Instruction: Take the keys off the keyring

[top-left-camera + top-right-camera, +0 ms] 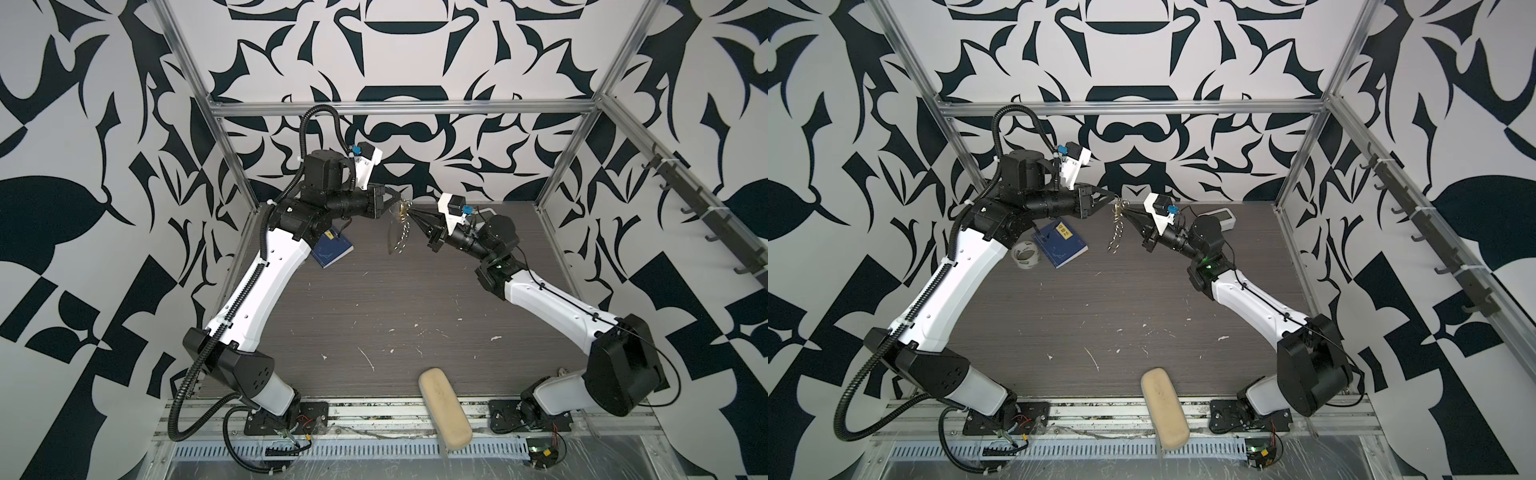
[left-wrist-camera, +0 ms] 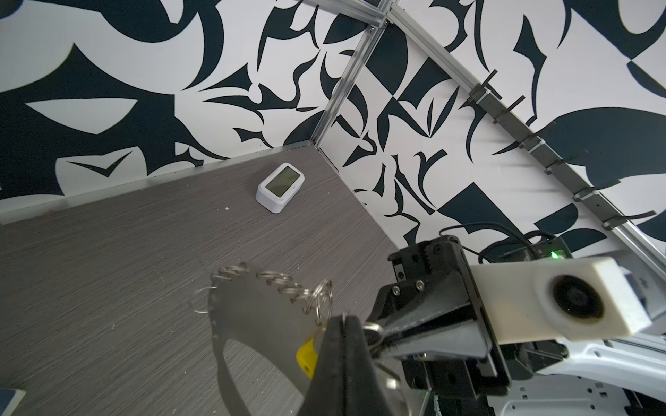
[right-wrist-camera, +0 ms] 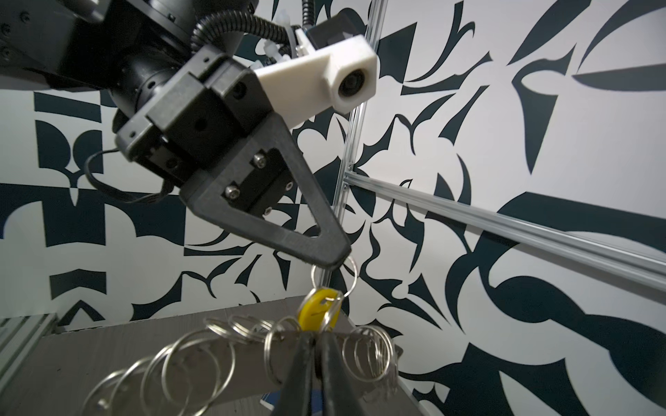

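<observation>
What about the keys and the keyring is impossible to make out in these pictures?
Number of keys: in both top views the keyring is too small and blurred.
Key's blade: in the right wrist view the yellow key shows only its head; the right hand hides the rest.
The strap: lower end cut off by the left wrist view's edge.

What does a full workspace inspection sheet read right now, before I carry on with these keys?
Surface: grey woodgrain table, white scuffs.
Job's things: keyring hangs off the table from the left gripper; yellow key on it.
Clutter: blue book, tape roll, white clock, beige case overhanging the front edge.
Grippers: left shut on a ring; right gripper at the key, grip unclear.
Cables: black conduit along left arm.
Surroundings: patterned walls, aluminium frame, hook rail.
</observation>
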### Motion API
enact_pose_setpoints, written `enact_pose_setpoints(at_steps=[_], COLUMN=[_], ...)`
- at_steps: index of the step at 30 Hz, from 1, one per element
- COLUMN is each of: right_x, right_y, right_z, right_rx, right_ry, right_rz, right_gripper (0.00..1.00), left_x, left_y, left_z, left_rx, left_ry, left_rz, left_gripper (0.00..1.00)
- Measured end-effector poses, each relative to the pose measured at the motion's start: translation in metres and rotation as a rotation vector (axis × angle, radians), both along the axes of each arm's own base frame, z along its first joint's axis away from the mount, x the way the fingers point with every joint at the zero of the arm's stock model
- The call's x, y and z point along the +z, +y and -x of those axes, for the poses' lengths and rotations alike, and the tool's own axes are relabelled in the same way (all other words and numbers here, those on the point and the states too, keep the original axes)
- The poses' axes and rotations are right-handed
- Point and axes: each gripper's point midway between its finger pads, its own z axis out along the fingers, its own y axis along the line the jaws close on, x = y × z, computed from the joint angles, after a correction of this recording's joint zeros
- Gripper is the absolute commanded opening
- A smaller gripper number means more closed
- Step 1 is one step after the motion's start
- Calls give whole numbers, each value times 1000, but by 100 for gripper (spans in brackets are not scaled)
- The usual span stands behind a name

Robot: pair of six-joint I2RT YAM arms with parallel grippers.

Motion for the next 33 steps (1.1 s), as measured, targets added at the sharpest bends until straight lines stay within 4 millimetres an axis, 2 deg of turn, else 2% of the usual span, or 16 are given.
enact_pose_setpoints(at_steps=[6,25,33], right_x=[-3,26,27], right_y=[2,3,5], right_z=[1,-5,-7], right_rx=[10,-8,-6], right_ry=[13,17,48], right_rz=[12,38,63], right_gripper=[21,22,22], left_x=[-1,-10,-11], left_y=[3,3,3], left_z=[-5,-7,-8], left_rx=[23,28,29], left_ry=[-11,2,3], left_rz=[-8,-19,-19], left_gripper=[0,0,0])
